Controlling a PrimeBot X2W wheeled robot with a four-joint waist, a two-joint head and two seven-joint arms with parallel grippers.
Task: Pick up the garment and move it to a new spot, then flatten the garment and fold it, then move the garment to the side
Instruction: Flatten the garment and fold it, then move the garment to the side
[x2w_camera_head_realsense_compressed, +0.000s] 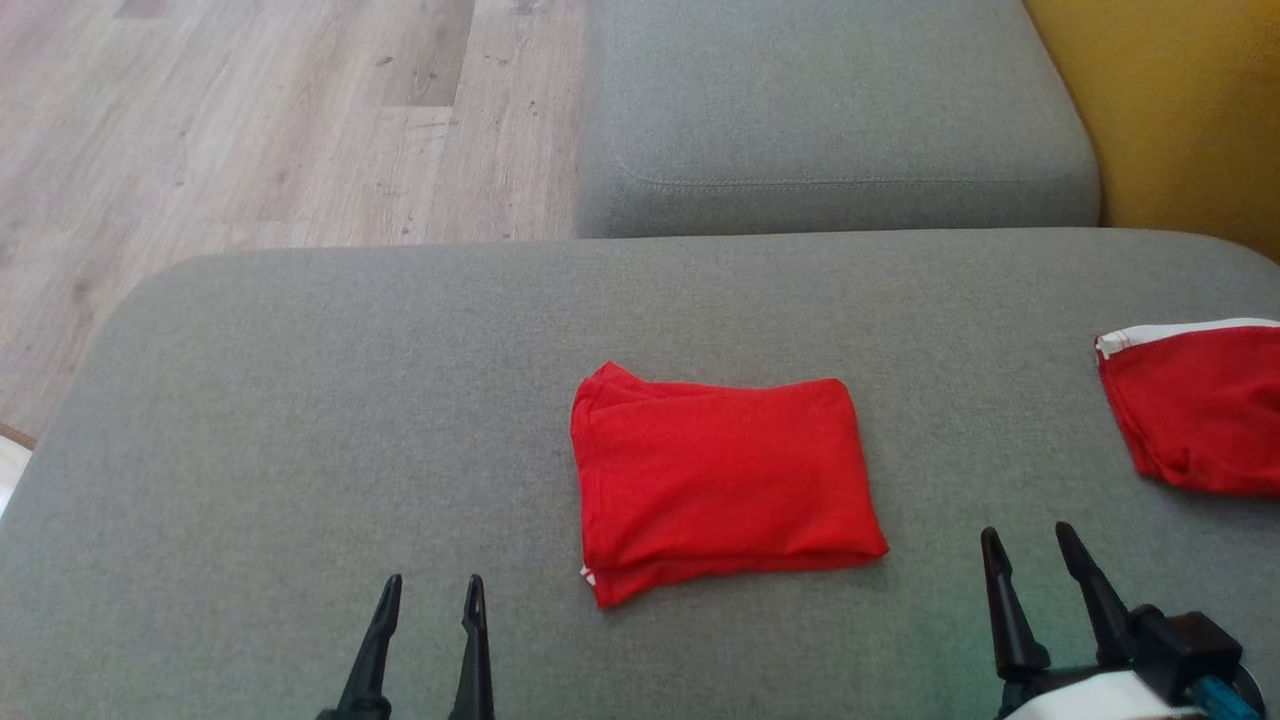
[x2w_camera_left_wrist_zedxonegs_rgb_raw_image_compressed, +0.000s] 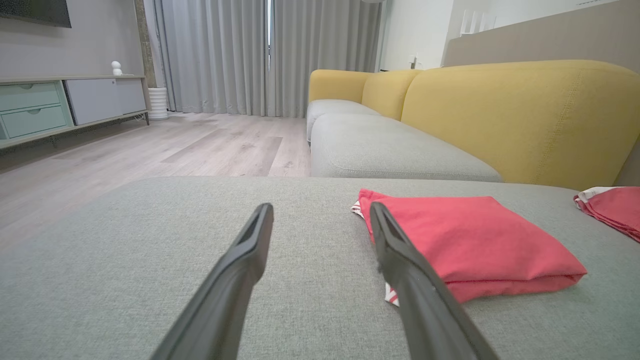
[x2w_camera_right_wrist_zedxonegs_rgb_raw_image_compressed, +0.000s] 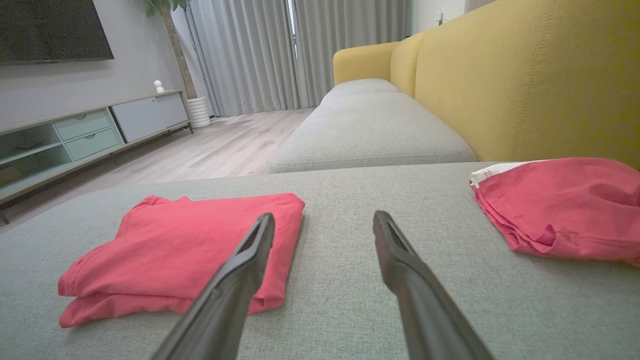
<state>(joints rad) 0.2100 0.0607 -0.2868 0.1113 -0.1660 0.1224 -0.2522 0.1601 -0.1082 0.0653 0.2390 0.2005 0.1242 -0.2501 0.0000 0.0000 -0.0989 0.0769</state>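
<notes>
A red garment (x2w_camera_head_realsense_compressed: 720, 480) lies folded into a neat rectangle in the middle of the grey sofa cushion (x2w_camera_head_realsense_compressed: 300, 420). My left gripper (x2w_camera_head_realsense_compressed: 432, 590) hovers open near the cushion's front edge, left of the garment and apart from it. My right gripper (x2w_camera_head_realsense_compressed: 1028, 540) stands open to the garment's right, also holding nothing. In the left wrist view the garment (x2w_camera_left_wrist_zedxonegs_rgb_raw_image_compressed: 470, 245) lies just right of my left gripper (x2w_camera_left_wrist_zedxonegs_rgb_raw_image_compressed: 320, 212). From the right wrist the same garment (x2w_camera_right_wrist_zedxonegs_rgb_raw_image_compressed: 185, 250) lies on the left, beside my right gripper (x2w_camera_right_wrist_zedxonegs_rgb_raw_image_compressed: 322, 220).
A second red cloth with a white hem (x2w_camera_head_realsense_compressed: 1200, 400) lies at the cushion's right edge, also visible as the red cloth (x2w_camera_right_wrist_zedxonegs_rgb_raw_image_compressed: 560, 210). A further grey seat cushion (x2w_camera_head_realsense_compressed: 830, 110) lies ahead, with a yellow backrest (x2w_camera_head_realsense_compressed: 1180, 100) on the right. Wooden floor (x2w_camera_head_realsense_compressed: 250, 120) stretches beyond the left side.
</notes>
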